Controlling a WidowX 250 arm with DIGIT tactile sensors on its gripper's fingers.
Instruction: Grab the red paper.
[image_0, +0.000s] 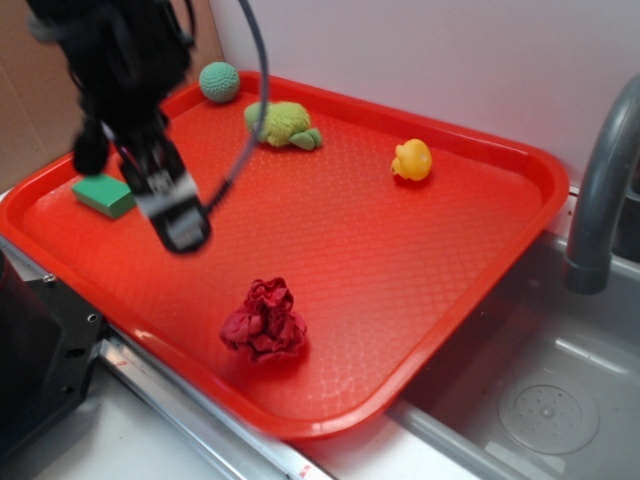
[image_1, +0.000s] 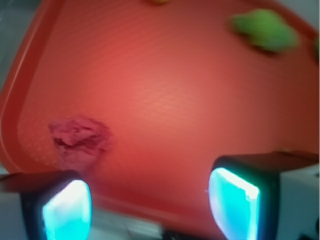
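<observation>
Pale wall (image_0: 430, 50) behind, grey faucet (image_0: 600, 190) over steel sink (image_0: 530, 380), brown board (image_0: 30, 110) left

Wrist view. Gripper (image_1: 150, 207) with jaws spread wide, two glowing cyan pads (image_1: 67, 212) at the lower edge, nothing between them. Crumpled red paper (image_1: 80, 137) lies on the red tray (image_1: 165, 100), near the left pad. Blurred green toy (image_1: 265, 30) at upper right.

Green block (image_0: 103, 194) sits just left of the gripper; teal ball (image_0: 219, 82), green plush (image_0: 281, 124), yellow duck (image_0: 412, 160) beyond on the tray (image_0: 480, 250).
</observation>
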